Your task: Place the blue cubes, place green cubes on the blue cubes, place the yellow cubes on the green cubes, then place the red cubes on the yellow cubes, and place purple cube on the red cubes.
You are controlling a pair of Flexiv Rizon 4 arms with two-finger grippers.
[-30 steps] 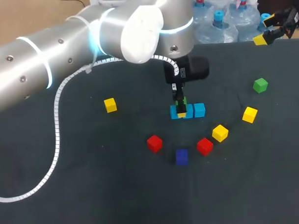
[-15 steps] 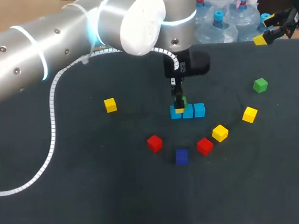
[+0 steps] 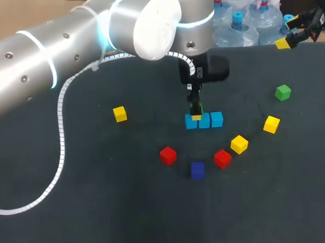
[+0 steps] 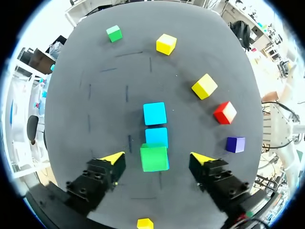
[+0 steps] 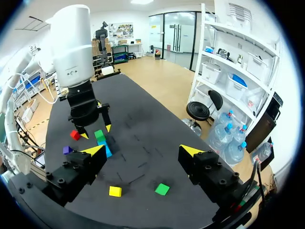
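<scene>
From the left: one yellow cube [image 3: 119, 113] on its own, a red cube [image 3: 168, 155], the purple cube [image 3: 197, 170], then a row of three blue cubes [image 3: 210, 120]. A green cube [image 4: 154, 160] sits on the end one, between the left gripper's [image 4: 157, 157] wide-spread fingers, neither touching it. Further right are a second red cube [image 3: 222, 158], a second yellow cube [image 3: 239, 144], a third yellow cube [image 3: 271, 124] and a second green cube [image 3: 282, 92]. The right gripper [image 5: 143, 151] hangs by the far right corner, spread wide, holding nothing.
</scene>
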